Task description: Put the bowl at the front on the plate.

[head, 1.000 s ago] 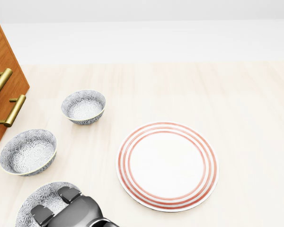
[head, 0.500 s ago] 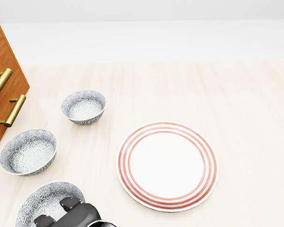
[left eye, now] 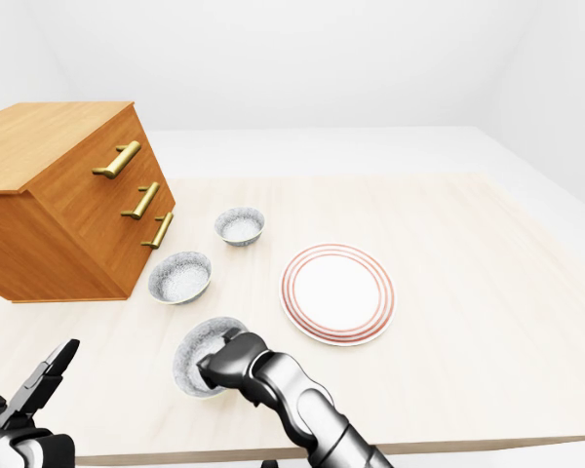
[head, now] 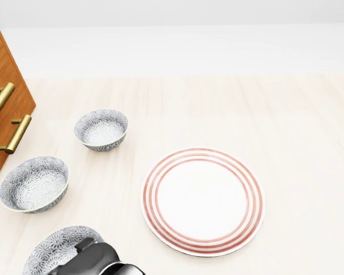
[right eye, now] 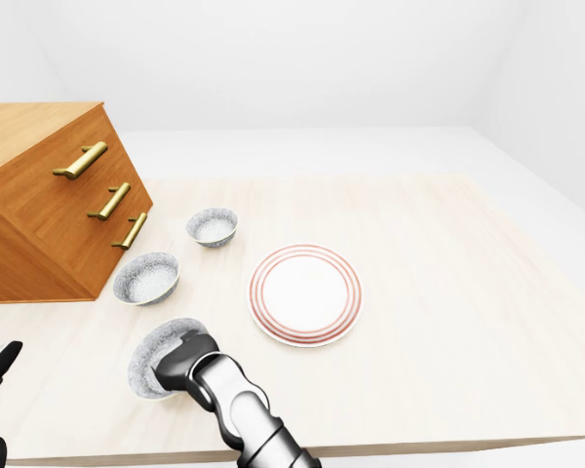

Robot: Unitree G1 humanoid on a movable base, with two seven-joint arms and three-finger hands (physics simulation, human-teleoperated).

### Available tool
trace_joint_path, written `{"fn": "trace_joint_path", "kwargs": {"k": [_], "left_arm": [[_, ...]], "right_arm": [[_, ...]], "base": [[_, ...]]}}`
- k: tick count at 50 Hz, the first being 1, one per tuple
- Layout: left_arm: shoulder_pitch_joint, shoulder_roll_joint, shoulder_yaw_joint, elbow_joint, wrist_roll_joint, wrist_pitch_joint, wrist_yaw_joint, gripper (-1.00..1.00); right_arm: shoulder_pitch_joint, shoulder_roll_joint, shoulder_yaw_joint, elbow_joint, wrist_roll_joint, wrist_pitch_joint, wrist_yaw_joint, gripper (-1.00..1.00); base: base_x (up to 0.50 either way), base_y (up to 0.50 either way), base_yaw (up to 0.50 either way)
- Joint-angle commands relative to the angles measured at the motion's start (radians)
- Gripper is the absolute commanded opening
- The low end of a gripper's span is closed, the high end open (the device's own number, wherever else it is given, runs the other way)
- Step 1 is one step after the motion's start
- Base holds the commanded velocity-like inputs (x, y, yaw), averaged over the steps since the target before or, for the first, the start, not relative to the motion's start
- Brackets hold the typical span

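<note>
L hand point(left eye: 41, 385): eye views only.

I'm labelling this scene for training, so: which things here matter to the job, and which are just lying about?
In the job: bowl nearest the head view's bottom edge, striped plate, right hand at that bowl.
Lying about: middle bowl, top bowl, wooden drawer chest, left hand.

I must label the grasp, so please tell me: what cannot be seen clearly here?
Right hand grip on the nearest bowl: all views, its own back hides the fingertips.
That bowl's inside: head view, covered by the hand, cut by the bottom edge.
Left hand: eye views, cut by the bottom-left corner.
</note>
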Motion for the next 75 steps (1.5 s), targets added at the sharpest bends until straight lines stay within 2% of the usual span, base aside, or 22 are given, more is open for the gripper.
{"fn": "trace_joint_path", "kwargs": {"k": [1,15,22,30,40,48,60,62,64,66,75], "left_arm": [[-0.001,0.002,-0.002,0.006,-0.001,0.0,0.0,1.0],[0.003,-0.003,0.002,-0.003,-0.002,0.0,-0.006,1.0],[0.007,-0.001,0.007,-0.021,-0.008,0.0,0.0,1.0],[-0.001,-0.001,-0.001,0.0,0.001,0.0,0.0,1.0],[-0.001,0.002,0.004,-0.013,0.0,0.0,0.006,1.0],[-0.005,0.006,-0.004,0.003,0.006,0.0,0.011,1.0],[-0.002,0.005,-0.003,-0.002,0.009,0.0,0.012,1.0],[-0.002,0.004,-0.002,-0.004,0.009,0.0,0.011,1.0],[0.001,0.003,0.001,-0.013,0.006,0.0,0.01,1.0],[-0.002,0.002,0.001,-0.005,0.01,0.0,0.008,1.0],[-0.004,0.001,0.002,0.0,0.009,0.0,0.003,1.0]], "right_arm": [[0.023,-0.015,-0.002,0.019,-0.016,0.0,0.0,-1.0],[0.003,-0.024,-0.022,-0.08,-0.094,0.0,0.0,-1.0],[-0.057,-0.015,-0.072,-0.096,-0.114,0.0,0.0,-1.0],[-0.111,-0.029,-0.134,-0.259,-0.133,0.0,0.0,-1.0],[-0.177,-0.035,-0.2,-0.264,-0.15,0.0,0.0,-1.0],[-0.146,-0.041,-0.212,-0.301,-0.124,0.0,-0.052,-1.0],[-0.037,-0.084,-0.184,-0.457,-0.154,0.112,-0.089,-1.0],[-0.029,-0.09,-0.181,-0.463,-0.151,0.117,-0.09,-1.0],[0.019,-0.099,-0.168,-0.518,-0.165,0.157,-0.122,-1.0],[0.043,-0.109,-0.157,-0.546,-0.178,0.174,-0.124,-1.0],[0.146,-0.145,-0.14,-0.598,-0.149,0.174,-0.254,-1.0]], "base": [[0.0,0.0,0.0],[0.0,0.0,0.0],[0.0,0.0,0.0],[0.0,0.0,0.0],[0.0,0.0,0.0],[0.0,0.0,0.0],[0.0,0.0,0.0],[0.0,0.0,0.0],[0.0,0.0,0.0],[0.0,0.0,0.0],[0.0,0.0,0.0]]}}
